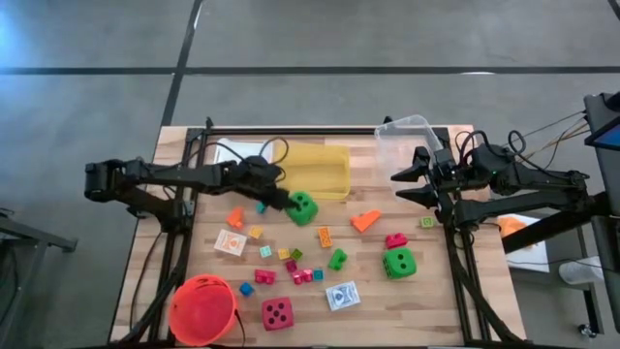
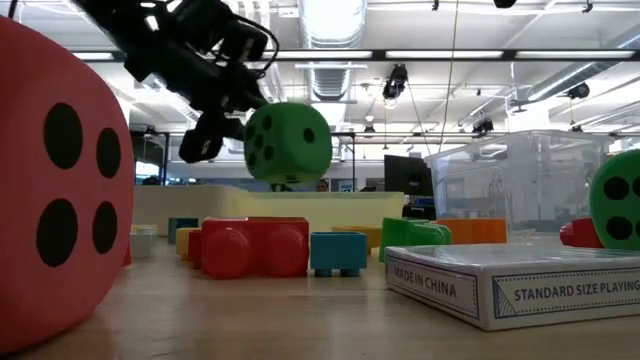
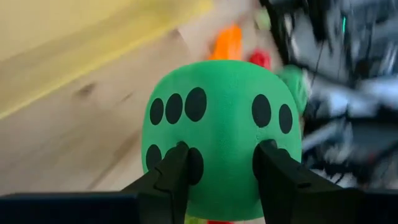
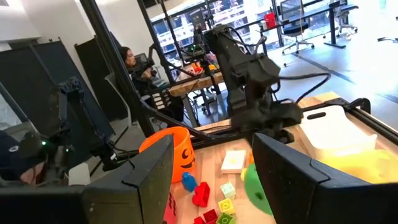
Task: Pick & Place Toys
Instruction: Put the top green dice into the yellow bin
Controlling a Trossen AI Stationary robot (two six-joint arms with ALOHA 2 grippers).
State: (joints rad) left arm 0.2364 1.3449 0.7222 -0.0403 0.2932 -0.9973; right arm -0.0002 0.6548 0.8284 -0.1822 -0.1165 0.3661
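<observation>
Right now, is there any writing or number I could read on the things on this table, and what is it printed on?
"MADE IN CHINA": on the short end of the card box, low view.
"STANDARD SIZE PLAYING": on that box's long side, cut off at the picture's edge.
The picture cards bear prints too small to read.
The dice show only black dots, no numerals.

Die [image 1: 303,207] before bin [image 1: 312,171]; bucket [image 1: 202,309] nearer

Green die [image 1: 303,207] held above the table near the yellow bin, second green die [image 1: 398,263] at right, pink-red die [image 1: 277,313] in front, orange wedge [image 1: 365,221], cards [image 1: 342,296], small blocks [image 1: 302,276] scattered between
</observation>
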